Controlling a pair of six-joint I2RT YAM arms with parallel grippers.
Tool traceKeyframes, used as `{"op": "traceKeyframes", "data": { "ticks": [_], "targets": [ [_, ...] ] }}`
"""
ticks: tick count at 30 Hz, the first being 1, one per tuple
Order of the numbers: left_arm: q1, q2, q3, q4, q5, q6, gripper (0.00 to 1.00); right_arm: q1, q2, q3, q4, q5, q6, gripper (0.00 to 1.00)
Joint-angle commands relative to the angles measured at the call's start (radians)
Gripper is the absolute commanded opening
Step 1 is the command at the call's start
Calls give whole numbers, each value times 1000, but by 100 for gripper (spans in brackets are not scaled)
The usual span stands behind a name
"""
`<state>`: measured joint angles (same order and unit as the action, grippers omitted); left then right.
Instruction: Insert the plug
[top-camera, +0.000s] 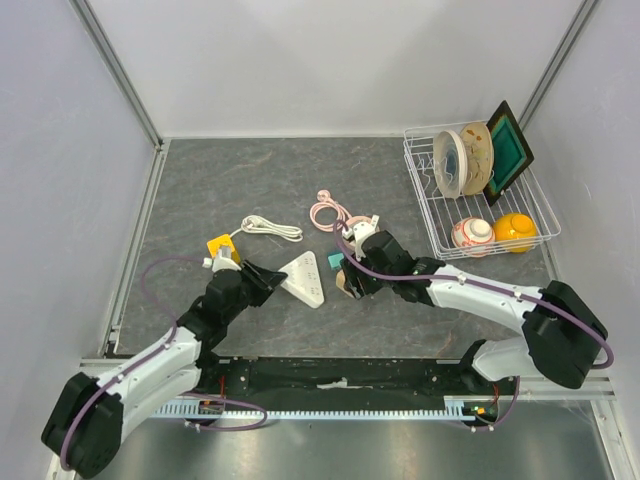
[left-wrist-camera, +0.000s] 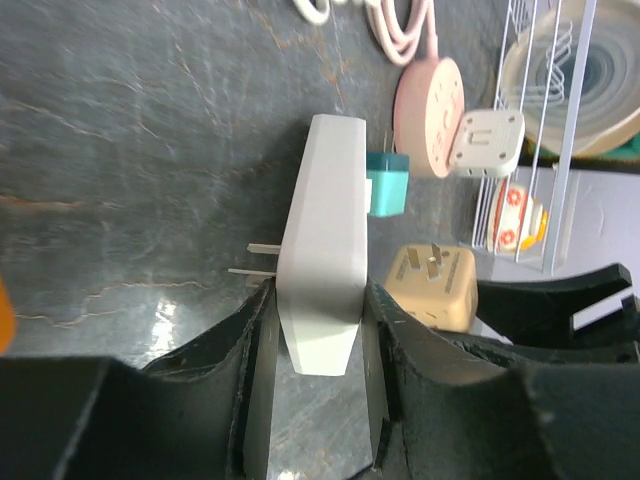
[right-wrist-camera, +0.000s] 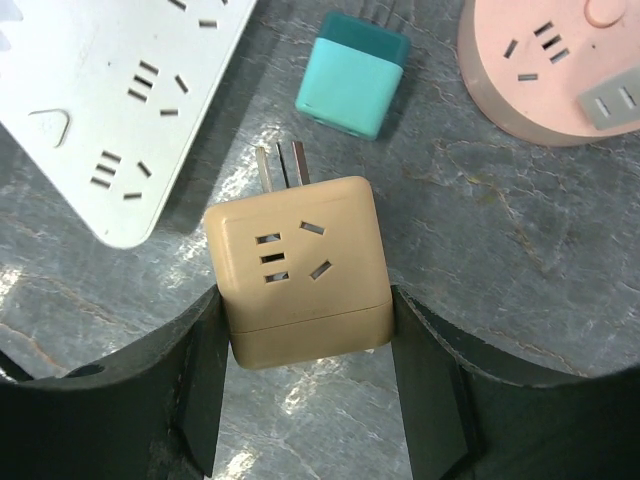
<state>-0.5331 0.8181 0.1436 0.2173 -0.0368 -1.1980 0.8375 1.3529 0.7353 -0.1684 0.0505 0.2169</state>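
Note:
My left gripper (top-camera: 272, 278) is shut on the narrow end of a white triangular socket block (top-camera: 305, 277) held above the table; in the left wrist view the gripper (left-wrist-camera: 318, 330) clamps the block (left-wrist-camera: 322, 240) edge-on, two prongs sticking out of its left side. My right gripper (top-camera: 347, 280) is shut on a tan cube plug (top-camera: 345, 284). In the right wrist view the gripper (right-wrist-camera: 305, 330) clamps the cube (right-wrist-camera: 300, 270), whose prongs point away, to the right of the white block's socket face (right-wrist-camera: 120, 90). The cube also shows in the left wrist view (left-wrist-camera: 432, 288).
A teal cube adapter (right-wrist-camera: 352, 75) lies just beyond the tan cube. A pink round socket (right-wrist-camera: 550, 70) with a small white adapter (left-wrist-camera: 487, 142) on it and a coiled pink cable (top-camera: 328, 212) lie behind. A yellow adapter (top-camera: 222, 246) with a white cable (top-camera: 268, 228) is at left, a dish rack (top-camera: 480, 190) at back right.

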Motion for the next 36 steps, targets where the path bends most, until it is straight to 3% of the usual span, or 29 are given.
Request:
{"op": "traceKeyframes", "data": {
  "ticks": [1, 4, 7, 9, 16, 21, 25, 30, 36],
  "targets": [
    [-1, -97, -10, -143, -179, -22, 21, -2, -29, 65, 26, -47, 27, 0],
    [-1, -126, 1, -171, -164, 17, 42, -3, -18, 98, 12, -90, 35, 0],
    [-1, -128, -7, -196, -144, 17, 55, -6, -8, 127, 3, -123, 48, 0],
    [-1, -126, -13, -200, -130, 17, 57, -6, 0, 147, -8, -144, 59, 0],
    [-1, -191, 62, -298, -98, 122, 83, -46, -12, 159, -14, -285, 105, 0],
    [-1, -240, 191, -348, -77, 316, 87, -133, -29, 177, -14, -405, 197, 0],
    [-1, -196, 280, -313, 27, 446, 94, -167, -40, 214, -13, -472, 269, 0],
    [-1, -76, 309, -138, 272, 439, 95, -182, -67, 220, 19, -486, 387, 0],
    [-1, 33, 315, 71, 351, 354, 97, -198, -135, 153, 190, -506, 571, 0]
  ]
}}
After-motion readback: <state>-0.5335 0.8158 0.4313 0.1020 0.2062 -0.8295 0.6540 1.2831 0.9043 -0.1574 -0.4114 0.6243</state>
